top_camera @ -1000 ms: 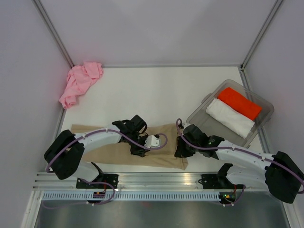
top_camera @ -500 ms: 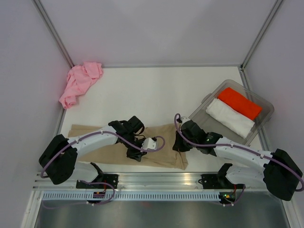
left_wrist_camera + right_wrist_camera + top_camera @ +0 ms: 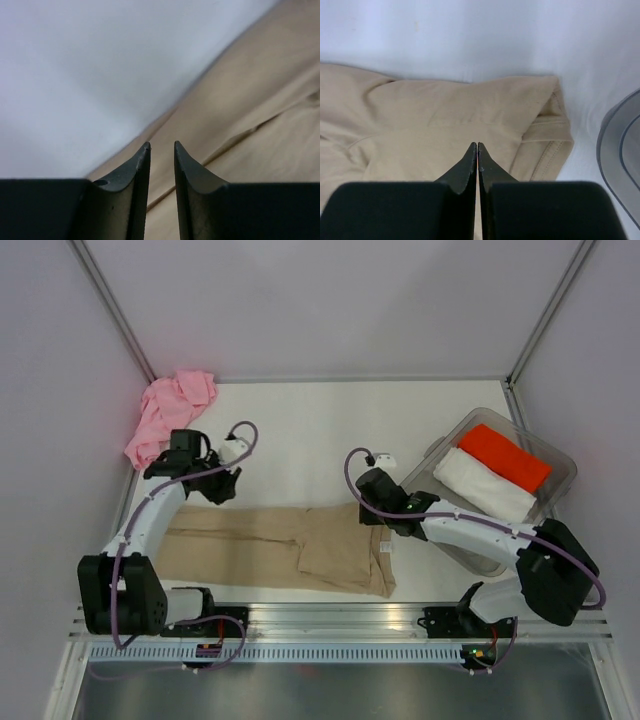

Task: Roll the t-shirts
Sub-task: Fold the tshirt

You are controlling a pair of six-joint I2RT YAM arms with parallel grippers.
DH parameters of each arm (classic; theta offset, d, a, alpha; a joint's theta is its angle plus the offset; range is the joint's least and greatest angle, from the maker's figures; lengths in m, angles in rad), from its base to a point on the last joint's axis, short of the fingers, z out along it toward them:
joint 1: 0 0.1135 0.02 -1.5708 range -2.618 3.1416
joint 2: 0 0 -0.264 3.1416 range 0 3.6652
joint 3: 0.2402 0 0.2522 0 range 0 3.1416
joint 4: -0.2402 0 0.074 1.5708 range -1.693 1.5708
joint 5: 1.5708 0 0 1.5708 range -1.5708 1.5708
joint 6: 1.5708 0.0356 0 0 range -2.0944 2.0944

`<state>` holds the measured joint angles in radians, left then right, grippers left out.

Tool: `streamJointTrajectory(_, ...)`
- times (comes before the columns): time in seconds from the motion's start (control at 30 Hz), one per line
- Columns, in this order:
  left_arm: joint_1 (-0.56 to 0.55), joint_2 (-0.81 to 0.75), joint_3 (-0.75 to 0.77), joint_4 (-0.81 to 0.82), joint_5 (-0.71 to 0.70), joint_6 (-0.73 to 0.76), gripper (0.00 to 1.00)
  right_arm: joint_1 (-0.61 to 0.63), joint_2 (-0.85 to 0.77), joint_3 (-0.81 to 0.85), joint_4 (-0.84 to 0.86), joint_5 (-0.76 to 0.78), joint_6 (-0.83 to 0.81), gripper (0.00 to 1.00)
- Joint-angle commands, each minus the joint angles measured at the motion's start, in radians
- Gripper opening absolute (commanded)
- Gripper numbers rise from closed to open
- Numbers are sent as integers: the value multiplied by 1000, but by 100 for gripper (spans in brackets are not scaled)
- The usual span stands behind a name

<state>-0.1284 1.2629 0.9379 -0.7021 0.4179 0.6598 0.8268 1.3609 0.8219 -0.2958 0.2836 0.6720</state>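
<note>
The tan t-shirt (image 3: 270, 550) lies as a long folded strip at the lower middle, and the pink t-shirt (image 3: 168, 415) is crumpled at the upper left. The left gripper (image 3: 161, 145) is slightly apart and empty, at the strip's upper edge. The right gripper (image 3: 477, 145) is closed and empty, above the strip's right end. This end looks uneven, so a roll may go crooked.

Bright even diffuse light, soft faint shadows, overhead view sharp, background behind left claw (image 3: 161, 145) blurred
</note>
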Motion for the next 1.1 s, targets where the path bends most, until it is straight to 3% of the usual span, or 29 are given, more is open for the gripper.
streamJointTrajectory(0.0, 207, 59, -10, 9, -80, 35, 31, -21, 55, 0, 21, 81, 44, 4)
streamJointTrajectory(0.13, 477, 188, -14, 75, -128, 102, 31, -49, 104, -21, 64, 94, 64, 3)
streamJointTrajectory(0.33, 711, 398, 32, 177, -149, 136, 31, -81, 225, -26, 101, 118, 74, 2)
streamJointTrajectory(0.73, 860, 509, 45, 253, -113, 175, 31, -109, 328, -3, 58, 189, 61, 0)
streamJointTrajectory(0.87, 897, 489, 58, 236, -77, 184, 31, -112, 363, 80, 32, 181, 0, 0)
streamJointTrajectory(1.07, 900, 379, 41, 133, 90, 254, 33, -109, 379, 216, -17, 154, -109, 0)
